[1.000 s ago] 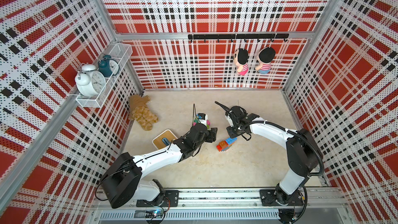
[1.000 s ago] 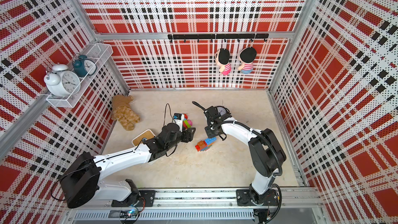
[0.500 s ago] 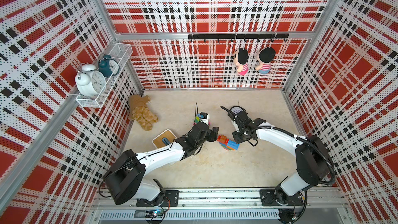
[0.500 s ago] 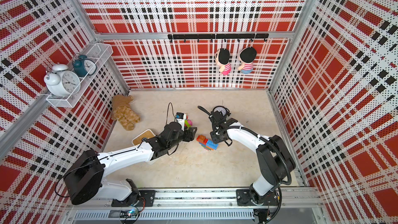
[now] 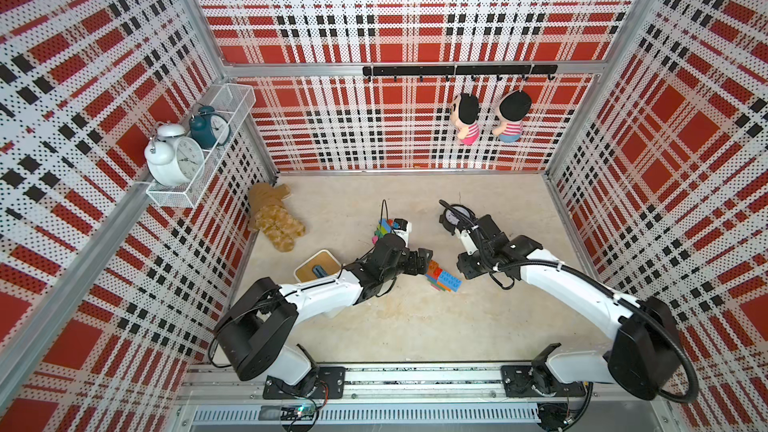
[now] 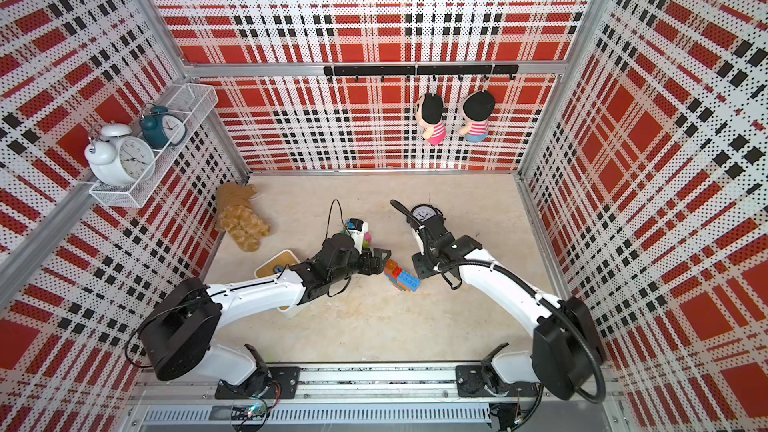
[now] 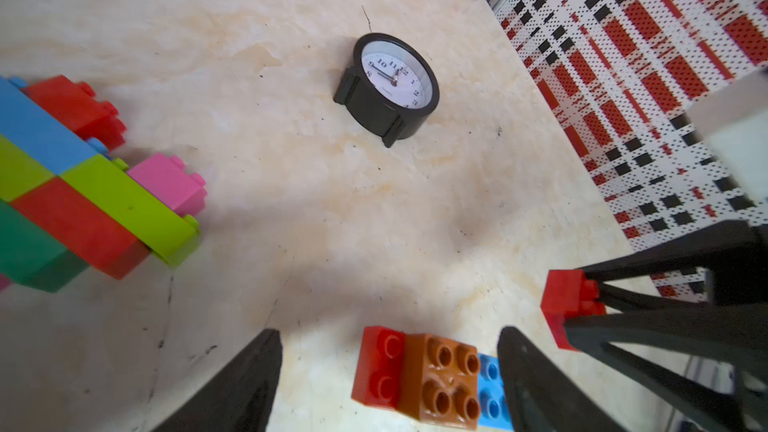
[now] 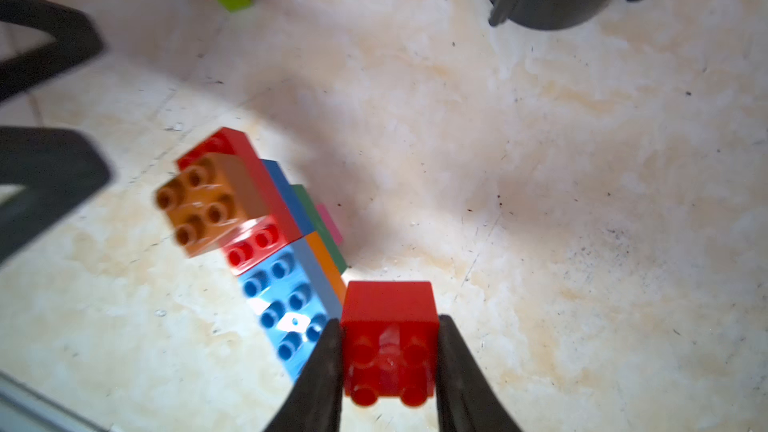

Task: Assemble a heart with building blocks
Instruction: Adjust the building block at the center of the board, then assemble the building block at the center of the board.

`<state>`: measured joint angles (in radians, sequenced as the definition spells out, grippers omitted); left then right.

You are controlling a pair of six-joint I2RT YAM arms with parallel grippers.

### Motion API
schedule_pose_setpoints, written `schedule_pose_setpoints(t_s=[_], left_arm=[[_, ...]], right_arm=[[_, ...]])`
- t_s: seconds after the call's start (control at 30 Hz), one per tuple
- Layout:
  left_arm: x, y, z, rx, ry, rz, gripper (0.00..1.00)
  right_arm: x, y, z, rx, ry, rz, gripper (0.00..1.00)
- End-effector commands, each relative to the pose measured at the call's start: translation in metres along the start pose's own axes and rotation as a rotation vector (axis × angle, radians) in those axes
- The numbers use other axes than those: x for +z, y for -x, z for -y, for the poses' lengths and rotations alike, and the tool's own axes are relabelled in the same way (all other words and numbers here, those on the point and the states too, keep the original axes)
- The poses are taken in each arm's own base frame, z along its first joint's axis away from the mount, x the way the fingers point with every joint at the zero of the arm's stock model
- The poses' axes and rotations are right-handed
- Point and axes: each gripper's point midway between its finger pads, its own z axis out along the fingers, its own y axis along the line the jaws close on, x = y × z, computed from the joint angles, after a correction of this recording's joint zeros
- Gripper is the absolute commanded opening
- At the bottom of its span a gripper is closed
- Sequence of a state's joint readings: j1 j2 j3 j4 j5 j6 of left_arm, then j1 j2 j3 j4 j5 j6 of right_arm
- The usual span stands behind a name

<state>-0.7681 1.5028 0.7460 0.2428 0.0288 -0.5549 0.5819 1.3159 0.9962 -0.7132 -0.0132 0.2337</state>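
At table centre, partly built block cluster (image 5: 444, 279), left gripper (image 7: 386, 336) jaws spread, just beside its brown end, right gripper (image 8: 390, 326) clamped on red block (image 8: 388, 305) near its blue end.

Both top views look down from high over the whole scene; both wrist views sit close, sharing the blocks (image 7: 440, 376) and clock (image 7: 390, 89).

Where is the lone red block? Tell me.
In the right wrist view, the red block is clamped in the right gripper, beside the stack's blue brick.
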Motion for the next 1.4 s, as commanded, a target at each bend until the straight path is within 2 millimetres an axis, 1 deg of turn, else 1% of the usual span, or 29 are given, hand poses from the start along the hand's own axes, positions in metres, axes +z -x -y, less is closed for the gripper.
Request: schedule_pose_setpoints(t_s=[0.0,0.07,0.17,0.3,0.4,0.53,0.67,0.8,1.1,1.37], left_arm=[[0.002,-0.008,0.009,-0.067,-0.099,-0.024,0.86],[0.002,-0.013,0.007,-0.091,-0.106,-0.033,0.85],[0.002,-0.016,0.002,-0.122,-0.115,-0.037,0.81],[0.005,-0.022,-0.006,-0.147,-0.116,-0.056,0.78],[0.007,-0.022,-0.010,-0.157,-0.112,-0.060,0.78],[0.010,-0.021,-0.007,-0.156,-0.127,-0.066,0.79],[0.013,-0.023,-0.007,-0.152,-0.132,-0.077,0.77],[0.015,-0.027,-0.007,-0.151,-0.135,-0.087,0.74],[0.018,-0.032,-0.008,-0.153,-0.138,-0.100,0.72],[0.017,-0.034,-0.010,-0.151,-0.135,-0.103,0.71]], right_arm=[[-0.016,0.002,-0.020,-0.114,0.118,0.024,0.00],[-0.019,-0.002,-0.024,-0.158,0.141,-0.008,0.00],[-0.018,-0.006,-0.028,-0.213,0.166,-0.070,0.00],[-0.011,-0.009,-0.033,-0.286,0.177,-0.140,0.00],[-0.005,-0.013,-0.039,-0.340,0.174,-0.198,0.00],[0.003,-0.015,-0.045,-0.405,0.153,-0.242,0.00],[0.007,-0.013,-0.048,-0.449,0.136,-0.261,0.00],[0.010,-0.012,-0.047,-0.467,0.130,-0.269,0.00],[0.015,-0.013,-0.046,-0.486,0.117,-0.295,0.00],[0.021,-0.014,-0.047,-0.485,0.124,-0.304,0.00]])
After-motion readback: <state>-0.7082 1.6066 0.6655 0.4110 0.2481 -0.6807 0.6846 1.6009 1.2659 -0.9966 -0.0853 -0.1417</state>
